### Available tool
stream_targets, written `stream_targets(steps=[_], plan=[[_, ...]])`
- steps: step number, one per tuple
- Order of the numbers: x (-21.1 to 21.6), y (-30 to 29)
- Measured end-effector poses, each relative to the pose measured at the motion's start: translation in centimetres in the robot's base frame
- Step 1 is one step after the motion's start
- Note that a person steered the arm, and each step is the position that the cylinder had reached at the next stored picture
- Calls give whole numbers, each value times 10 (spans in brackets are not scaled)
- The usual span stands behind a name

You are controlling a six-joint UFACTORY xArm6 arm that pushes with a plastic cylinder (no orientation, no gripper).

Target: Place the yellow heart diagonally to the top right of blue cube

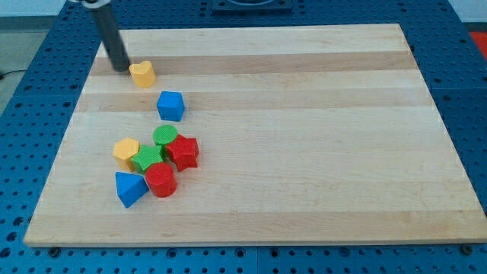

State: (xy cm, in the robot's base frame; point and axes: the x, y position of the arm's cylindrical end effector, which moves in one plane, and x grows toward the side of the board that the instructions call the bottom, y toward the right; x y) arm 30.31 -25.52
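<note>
Although no pincer is fitted to this arm, so nothing can be said to be apart, together or clamped, the rod's lower end, my tip (121, 68), is seen in the upper left of the frame, resting just to the left of the yellow heart (142, 74), very near it or just touching; contact cannot be settled from this view. The yellow heart lies on the wooden counter (304, 114), up and to the left of the blue cube (170, 105), with a small gap between them. Lower down, a cluster is gathered in the lower left of the frame: a yellow block (126, 149) of uncertain shape, a green cylinder (165, 135), a green star (148, 159), a red star (183, 151), a red cylinder (160, 180) and a blue triangular block (130, 188).

The heart is judged to be light, rigid and hard, probably moulded plastic, so it should slide easily on the smooth wood and should not be harmed by pushing. No grasp is possible; it can only be shoved. Because its outline is lobed and tapered, an off-centre push is expected to spin it or let it slip aside. Contact is best made on its left flank, in line with its middle, so that it is carried rightward past the cube's top before being settled at the cube's upper right.
</note>
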Motion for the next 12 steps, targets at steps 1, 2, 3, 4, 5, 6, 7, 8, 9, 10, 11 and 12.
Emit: stream_targets(steps=[1,2,3,4,5,6,7,8,9,10,11,12], plan=[[28,14],[34,71],[30,120],[-1,127],[-23,144],[-24,217],[-37,227],[-38,176],[-73,208],[-81,272],[-81,329],[-92,282]])
